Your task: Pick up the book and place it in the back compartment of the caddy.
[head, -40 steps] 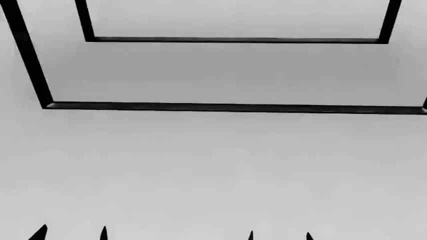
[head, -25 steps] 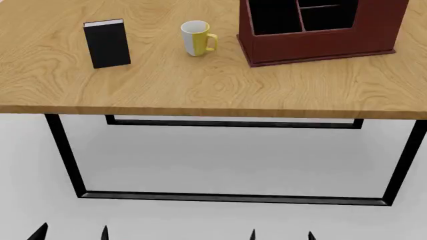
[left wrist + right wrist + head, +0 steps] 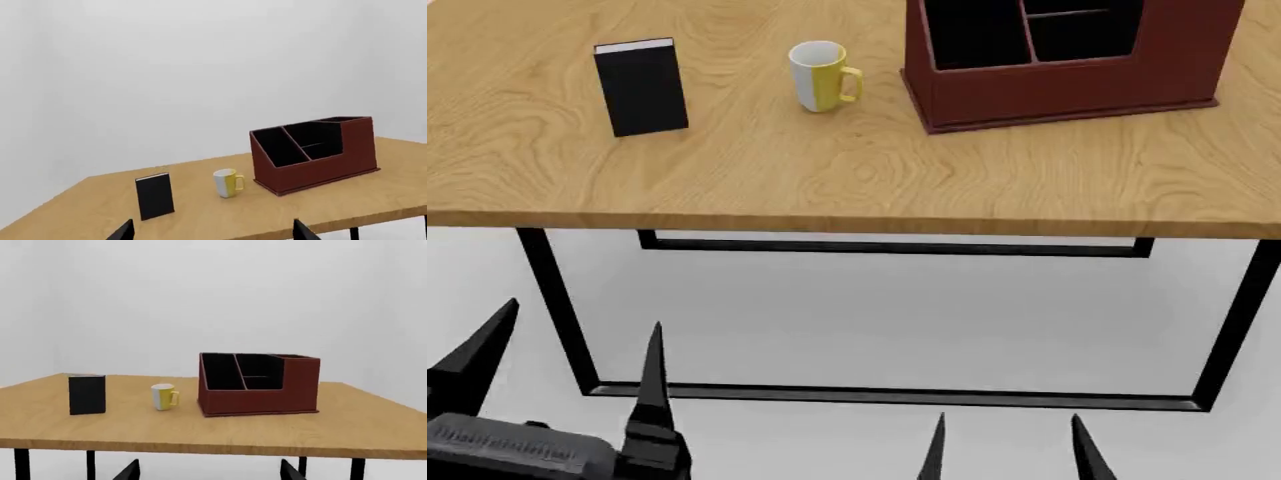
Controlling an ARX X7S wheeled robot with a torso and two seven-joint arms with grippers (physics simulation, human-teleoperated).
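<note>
The wooden table (image 3: 827,190) took up most of what I could see from my head camera, black metal legs underneath, and everything sat on top of it. Biggest thing on there was the caddy (image 3: 1068,85), dark reddish-brown outside and black inside, over on the right side of the tabletop, with dividers splitting it into compartments; from my right wrist cam the caddy (image 3: 257,385) showed a tall section on the right and lower-fronted ones on the left. The book (image 3: 641,87) was well off to the left, standing upright on its bottom edge, long axis vertical, its black cover facing me and the white page block showing along the top. So it wasn't lying flat, it was on end like on a shelf. Between the two, a bit closer to the caddy, stood the yellow mug (image 3: 822,76), white inside, handle pointing toward the caddy. Neither of my hands was anywhere near the table, both were down low in front of it. My left gripper (image 3: 567,385) had its two dark fingers spread wide with nothing between them, and my right gripper (image 3: 1010,452) was spread apart too, also empty.
</note>
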